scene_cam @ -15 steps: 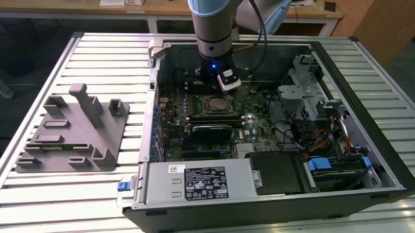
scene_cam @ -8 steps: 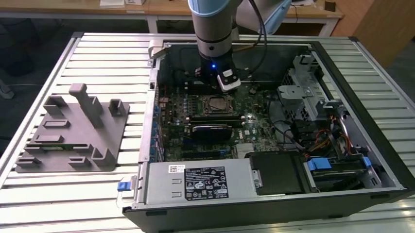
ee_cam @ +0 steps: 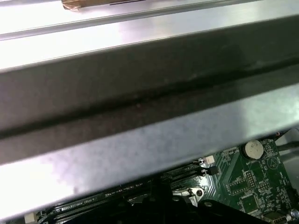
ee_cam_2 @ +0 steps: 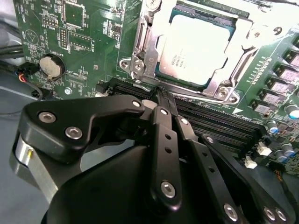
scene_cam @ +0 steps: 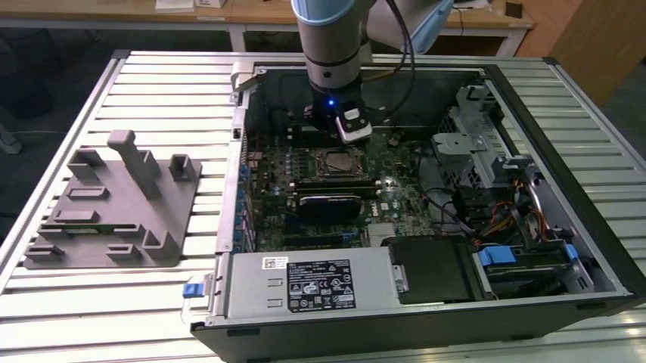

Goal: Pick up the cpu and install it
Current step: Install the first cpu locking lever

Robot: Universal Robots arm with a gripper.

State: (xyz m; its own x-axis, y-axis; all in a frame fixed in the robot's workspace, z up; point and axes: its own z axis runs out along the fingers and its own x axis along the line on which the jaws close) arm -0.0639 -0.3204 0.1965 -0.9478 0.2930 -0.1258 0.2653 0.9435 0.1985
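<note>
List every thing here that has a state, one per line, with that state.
cpu: seated flat in the socket, uncovered.
socket: open, metal frame around the cpu.
gripper: shut, holding nothing, just beside the socket.
computer case: lying flat, side panel off.
fixture plate: on the table, pegs upright, a green memory module in its holders.

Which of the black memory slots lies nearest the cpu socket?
The memory slot running right along the socket frame that holds the cpu; the others lie farther off.

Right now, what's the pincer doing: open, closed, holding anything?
Pincer: closed, fingers pressed together, nothing between them. It sits beside the socket where the cpu lies seated.
</note>
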